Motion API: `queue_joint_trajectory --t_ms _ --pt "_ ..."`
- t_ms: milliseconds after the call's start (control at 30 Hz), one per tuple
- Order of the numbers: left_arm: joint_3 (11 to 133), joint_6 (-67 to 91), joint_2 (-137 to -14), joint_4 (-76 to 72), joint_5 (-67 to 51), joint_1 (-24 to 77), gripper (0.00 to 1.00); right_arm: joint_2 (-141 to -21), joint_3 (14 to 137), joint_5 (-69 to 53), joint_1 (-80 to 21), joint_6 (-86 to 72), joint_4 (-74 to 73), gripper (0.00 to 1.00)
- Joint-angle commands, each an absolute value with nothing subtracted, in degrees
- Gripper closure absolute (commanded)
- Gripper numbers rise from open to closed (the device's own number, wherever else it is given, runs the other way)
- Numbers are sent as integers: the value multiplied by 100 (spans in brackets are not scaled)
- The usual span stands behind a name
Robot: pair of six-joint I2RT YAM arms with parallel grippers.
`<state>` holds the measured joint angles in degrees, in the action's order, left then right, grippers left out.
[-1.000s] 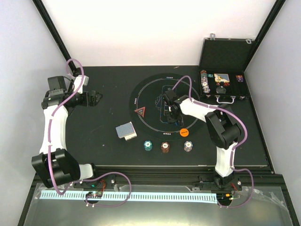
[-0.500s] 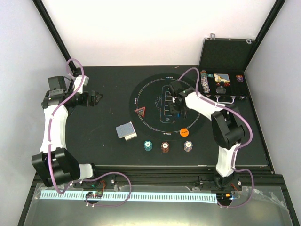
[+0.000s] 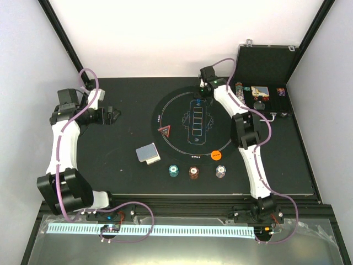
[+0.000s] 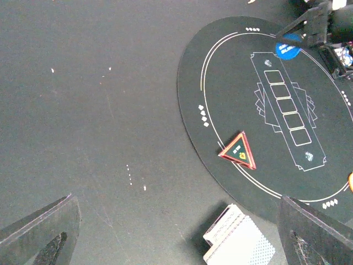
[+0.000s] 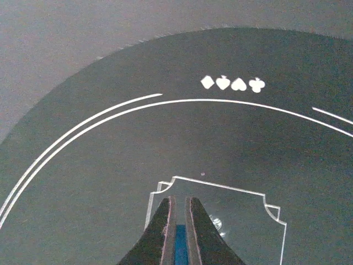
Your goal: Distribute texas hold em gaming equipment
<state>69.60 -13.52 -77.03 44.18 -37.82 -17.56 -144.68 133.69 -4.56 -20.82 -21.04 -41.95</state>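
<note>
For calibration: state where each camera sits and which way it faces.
Top external: above, behind both arms, looking down on them and the round mat.
Left wrist: left of the mat, looking down toward it; open fingers show.
Right wrist: low over the mat's far edge; fingers pinch the blue button.
Wrist views share that button.

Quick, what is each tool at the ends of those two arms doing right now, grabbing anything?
Left tool: open, holding nothing.
Right tool: closed on the blue button, pinched between its fingers.

In the right wrist view, the blue button (image 5: pixel 181 251) shows only as a sliver inside the right end effector's (image 5: pixel 177 200) gap.
</note>
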Motion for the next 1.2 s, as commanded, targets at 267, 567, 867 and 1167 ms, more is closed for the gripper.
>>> queue_joint_trajectory --t_ms 267,567,867,1167 --pt "7365 -1606 -7634 4761 -4031 -1784 1 -15222 13560 -1373 -1758 -2839 -3319 98" --pt "7334 -1727 -7610 4956 -4098 -1784 1 -14733 13479 -612 -1723 -2485 -3771 39" --pt "7270 -1814 -7490 5021 -4176 -1784 1 -13116 12120 224 -1743 -2215 -4170 20" --pt "7061 -2385 -7457 5204 -4257 -1775 1 -10529 8235 398 -2599 -2226 -3598 15"
